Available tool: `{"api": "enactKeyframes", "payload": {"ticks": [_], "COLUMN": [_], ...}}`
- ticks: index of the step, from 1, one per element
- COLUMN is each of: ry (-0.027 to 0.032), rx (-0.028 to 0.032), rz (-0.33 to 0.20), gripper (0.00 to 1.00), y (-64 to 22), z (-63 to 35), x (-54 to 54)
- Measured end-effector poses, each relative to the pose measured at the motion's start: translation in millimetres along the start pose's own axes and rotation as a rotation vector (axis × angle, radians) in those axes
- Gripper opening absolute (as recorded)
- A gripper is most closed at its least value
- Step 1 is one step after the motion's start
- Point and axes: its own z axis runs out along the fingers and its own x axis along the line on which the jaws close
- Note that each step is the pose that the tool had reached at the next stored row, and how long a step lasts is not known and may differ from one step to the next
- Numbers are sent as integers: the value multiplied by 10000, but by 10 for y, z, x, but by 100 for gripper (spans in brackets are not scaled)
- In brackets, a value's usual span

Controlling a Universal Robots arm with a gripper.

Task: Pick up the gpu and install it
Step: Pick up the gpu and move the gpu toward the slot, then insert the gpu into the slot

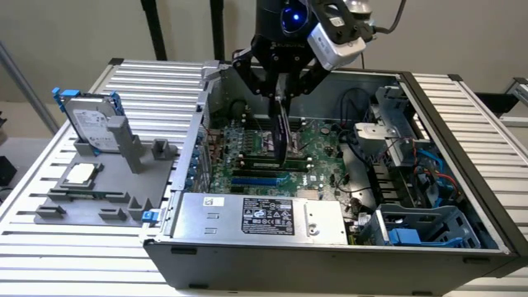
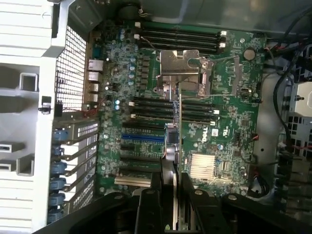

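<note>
— Card's condition?
— The gpu [image 1: 283, 133] is thin, dark and edge-on, clamped upright in the gripper [image 1: 281, 94], upper centre of the exterior view.
— Clearance?
— It hangs over the motherboard [image 1: 318, 139]. The case [image 1: 330, 260] walls are well apart.

Case [image 1: 330, 272] matt grey metal, mobo [image 2: 229, 114] glossy green, tray [image 1: 91, 201] grey plastic.

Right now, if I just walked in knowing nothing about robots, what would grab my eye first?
First, the black gripper hanging over the open computer case, its fingers shut on the gpu, a thin card held edge-down over the green motherboard. Next, on the exterior view's left, a silver hard drive with blue rails stands upright in a grey fixture outside the case.
</note>
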Motion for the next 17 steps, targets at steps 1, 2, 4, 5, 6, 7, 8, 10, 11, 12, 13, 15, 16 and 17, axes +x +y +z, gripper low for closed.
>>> {"api": "enactKeyframes", "payload": {"ticks": [1, 2, 4, 5, 6, 7, 8, 10, 11, 12, 13, 15, 16, 17], "ry": [0, -1, -5, -7, -10, -12, -13, -18, -21, -24, -26, -31, -33, -35], "rx": [-1, -4, -7, -8, -10, -11, -13, -16, -18, -20, -21, -23, -24, -26], "rz": [-181, -376, -742, -906, -1102, -1282, -1468, -1827, -2012, -2191, -2372, -2726, -2911, -3107], "gripper": [0, 0, 0, 0, 0, 0, 0, 0, 0, 0, 0, 0, 0, 0], "y": [0, 0, 0, 0, 0, -1, -1, -1, 0, -1, -1, -1, -1, -1], "z": [9, 20, 40, 48, 59, 68, 78, 97, 106, 116, 124, 142, 152, 162], "x": [0, 1, 0, 0, 0, 0, 0, 1, 1, 1, 1, 1, 1, 1]}}
